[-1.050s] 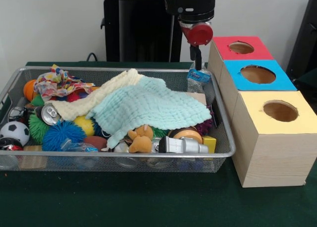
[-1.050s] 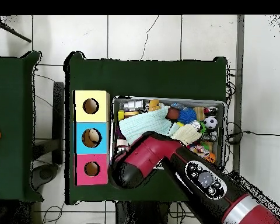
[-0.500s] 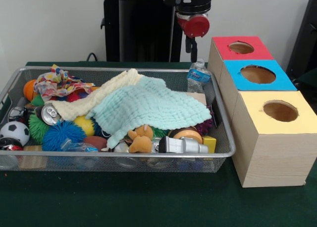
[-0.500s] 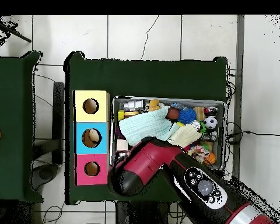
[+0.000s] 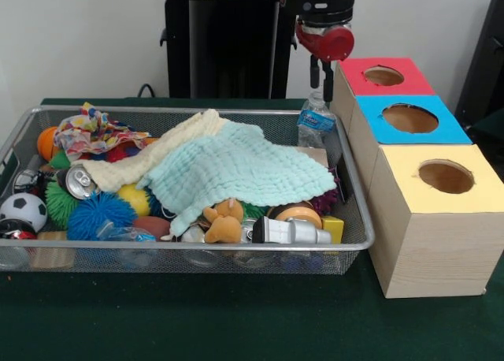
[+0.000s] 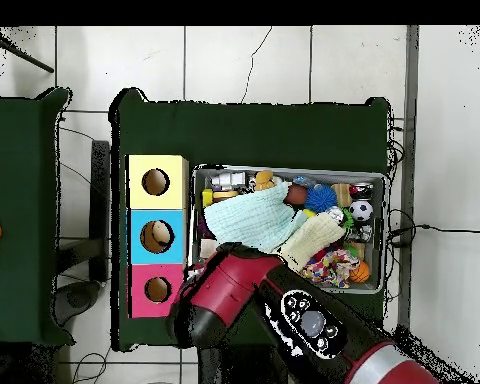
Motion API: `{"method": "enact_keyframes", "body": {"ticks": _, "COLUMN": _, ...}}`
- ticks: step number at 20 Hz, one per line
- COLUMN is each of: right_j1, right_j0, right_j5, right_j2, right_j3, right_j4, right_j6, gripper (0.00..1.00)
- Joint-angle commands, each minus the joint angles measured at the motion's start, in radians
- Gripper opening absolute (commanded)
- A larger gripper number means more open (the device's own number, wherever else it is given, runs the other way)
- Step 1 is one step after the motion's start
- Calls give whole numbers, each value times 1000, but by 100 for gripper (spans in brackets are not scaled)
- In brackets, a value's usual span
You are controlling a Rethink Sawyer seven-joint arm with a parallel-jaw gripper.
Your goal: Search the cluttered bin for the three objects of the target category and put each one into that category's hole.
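since half a second ago the gripper has shifted sideways toward the red box, away from above the bin's far corner, and the water bottle stays upright in that corner against the mesh wall. gripper hangs just above the bottle's cap, holding nothing; its fingers are spread. mint cloth covers the middle of the bin.
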Motion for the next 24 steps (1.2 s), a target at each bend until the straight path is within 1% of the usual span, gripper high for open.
{"method": "enact_keyframes", "body": {"ticks": 1, "right_j1": 49, "right_j0": 46, "right_j5": -88, "right_j2": -114, "right_j3": 2, "right_j4": -82, "right_j6": 211, "gripper": 100}}
{"method": "enact_keyframes", "body": {"ticks": 6, "right_j1": 56, "right_j0": 71, "right_j5": -115, "right_j2": -161, "right_j3": -9, "right_j4": -83, "right_j6": 187, "gripper": 100}}
{"method": "enact_keyframes", "body": {"ticks": 11, "right_j1": 64, "right_j0": 67, "right_j5": -123, "right_j2": -190, "right_j3": -14, "right_j4": -83, "right_j6": 141, "gripper": 100}}
{"method": "enact_keyframes", "body": {"ticks": 19, "right_j1": 43, "right_j0": 22, "right_j5": -89, "right_j2": -173, "right_j3": -5, "right_j4": -46, "right_j6": 48, "gripper": 100}}
{"method": "enact_keyframes", "body": {"ticks": 21, "right_j1": 40, "right_j0": 18, "right_j5": -82, "right_j2": -168, "right_j3": -5, "right_j4": -38, "right_j6": 39, "gripper": 100}}
{"method": "enact_keyframes", "body": {"ticks": 24, "right_j1": 49, "right_j0": 22, "right_j5": -87, "right_j2": -170, "right_j3": -17, "right_j4": -46, "right_j6": 49, "gripper": 100}}
